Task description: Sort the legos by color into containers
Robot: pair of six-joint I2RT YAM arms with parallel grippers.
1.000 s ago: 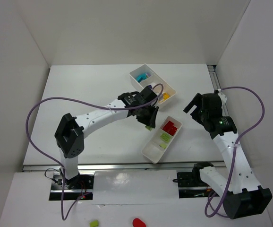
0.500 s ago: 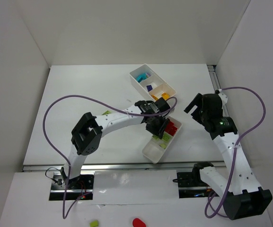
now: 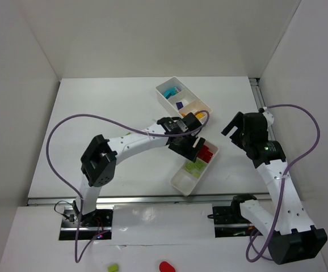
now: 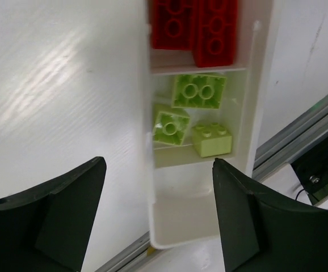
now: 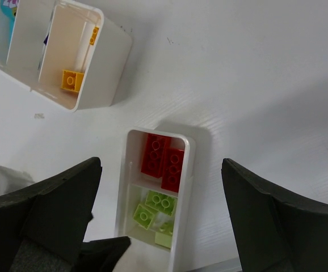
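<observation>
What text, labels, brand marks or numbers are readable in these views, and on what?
None legible in any view.
Studs on the lime green bricks and red bricks: too blurred to show any mark.
On the near tray and far tray: no label visible.

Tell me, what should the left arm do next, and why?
Probably lift the left tool straight up from the near tray. Its jaws stand open and empty over the three lime green bricks lying in the middle compartment, so that drop looks finished.
</observation>
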